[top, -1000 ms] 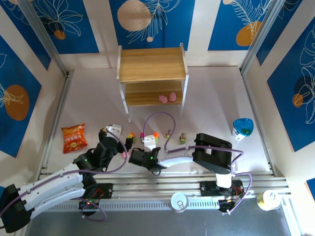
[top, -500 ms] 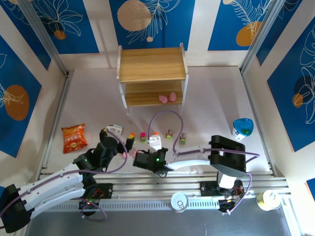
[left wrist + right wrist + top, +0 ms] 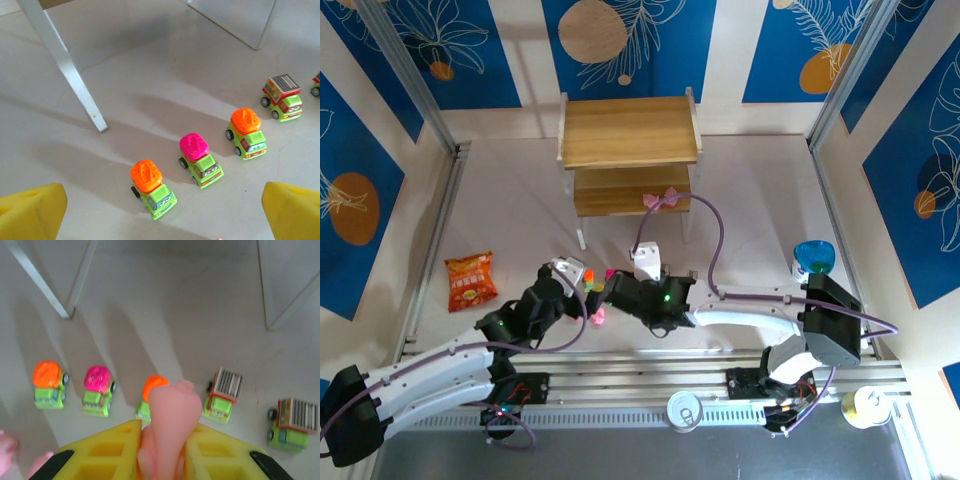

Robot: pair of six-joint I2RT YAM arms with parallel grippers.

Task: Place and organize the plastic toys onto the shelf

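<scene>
Right end effector (image 3: 162, 445), pinching a pink figure (image 3: 170, 410), has advanced over the row of green cars (image 3: 201, 161) toward the shelf (image 3: 630, 130), so placement probably follows; left end effector (image 3: 160, 215) hangs spread above the worktop (image 3: 760, 200).

On my L, orange-red snack bag (image 3: 470, 281) lies flat on the white table (image 3: 760, 200), close to the L side rail. Far R, blue bowl (image 3: 813, 257) sits near the R rail. At my near edge: silver can (image 3: 685, 410), top up, and a yellowish can (image 3: 865, 406) in the R corner. Blue leaf-print panels (image 3: 620, 40) at the back.
</scene>
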